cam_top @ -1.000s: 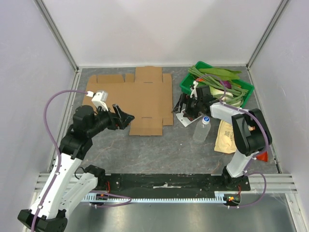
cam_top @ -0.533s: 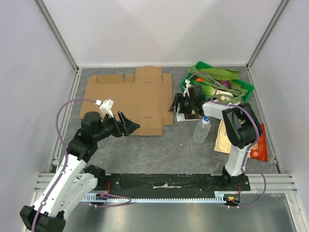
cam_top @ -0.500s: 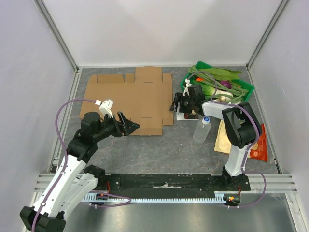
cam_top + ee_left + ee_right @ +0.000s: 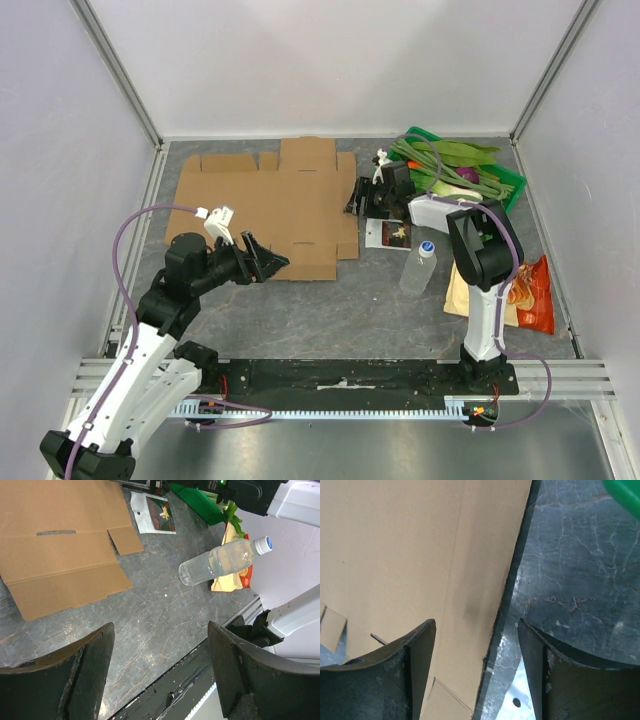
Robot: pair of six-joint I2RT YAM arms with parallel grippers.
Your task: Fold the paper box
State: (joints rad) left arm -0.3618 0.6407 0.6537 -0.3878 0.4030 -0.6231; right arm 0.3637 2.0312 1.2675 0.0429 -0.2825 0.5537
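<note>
Fingers (image 4: 87, 672) of the left gripper (image 4: 264, 260) spread wide, pinching nothing. Between them only bare bench (image 4: 165, 625), with the near flap of the paper box (image 4: 270, 205) just ahead and off to their left, untouched as far as can be told.

Fingers (image 4: 417, 672) of the right gripper (image 4: 357, 196) likewise apart, straddling the right-hand edge of the same blank: cardboard under one finger, grey bench under the other, the edge running up between them. No pinch to be seen; contact with the board impossible to confirm.

Outward from both pairs, the blank lying flat, with every panel, flap and tab level with the bench, creases unbent, no wall raised. Just beyond the right fingers, on the side away from the cardboard, a green tray (image 4: 514, 196) of vegetables. Back toward that arm's base, a small printed packet (image 4: 390, 233), a water bottle (image 4: 417, 268) and a snack bag (image 4: 525, 298), the packet close beside the blank, the other two well clear of it.

Judged on that, nothing of the folding done yet — at most the approach, with one gripper still high above the bench and the other at the right edge. Left to do, by the look of it, everything: lifting the side panels along their creases, turning in the flaps, seating the tabs so the walls hold.
</note>
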